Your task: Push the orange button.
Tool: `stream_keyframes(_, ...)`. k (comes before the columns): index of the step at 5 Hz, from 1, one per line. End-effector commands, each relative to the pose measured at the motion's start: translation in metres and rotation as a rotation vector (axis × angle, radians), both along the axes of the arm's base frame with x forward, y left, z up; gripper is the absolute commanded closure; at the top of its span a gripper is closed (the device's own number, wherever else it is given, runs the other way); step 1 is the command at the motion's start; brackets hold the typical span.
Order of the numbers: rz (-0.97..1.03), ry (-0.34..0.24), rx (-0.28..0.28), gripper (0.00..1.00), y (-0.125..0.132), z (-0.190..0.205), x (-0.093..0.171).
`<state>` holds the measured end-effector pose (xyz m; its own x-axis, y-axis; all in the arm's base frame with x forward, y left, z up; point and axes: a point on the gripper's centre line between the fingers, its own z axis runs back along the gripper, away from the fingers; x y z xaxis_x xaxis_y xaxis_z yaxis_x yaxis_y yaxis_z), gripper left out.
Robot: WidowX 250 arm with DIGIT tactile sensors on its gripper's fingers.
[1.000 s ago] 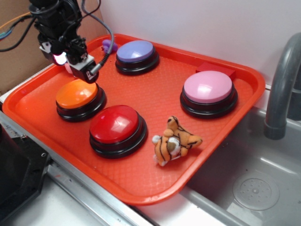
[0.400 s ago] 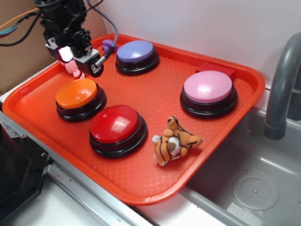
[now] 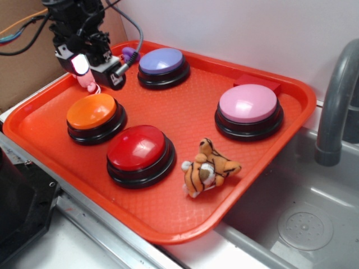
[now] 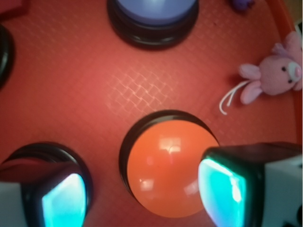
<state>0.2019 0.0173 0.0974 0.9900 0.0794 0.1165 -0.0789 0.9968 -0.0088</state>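
My end effector [image 4: 144,196] is open, fingers spread, gripping nothing, hovering above the orange button [image 4: 169,166]. The button sits on the red tray [image 3: 185,117] at its left side, beside the red button [image 3: 137,148]. Farther: pink plush [image 4: 270,78], purple button [image 4: 151,9].

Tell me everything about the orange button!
The orange button is big and round, with a shiny, plastic-looking domed top on a black ring base. It sits flat on the red tray, near its left end, close beside the red button. Nothing touches its top. The claw hangs open above it, with one finger over its edge in the wrist view.
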Motion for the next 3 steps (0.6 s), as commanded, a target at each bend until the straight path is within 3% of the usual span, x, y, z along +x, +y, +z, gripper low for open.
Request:
stream_keyframes(1, 0.036, -0.066, 0.019, 0.00, 0.0026, 0.0304, 0.0113)
stream_keyframes(3, 0.034, -0.137, 0.020, 0.00, 0.0018, 0.0376, 0.0115)
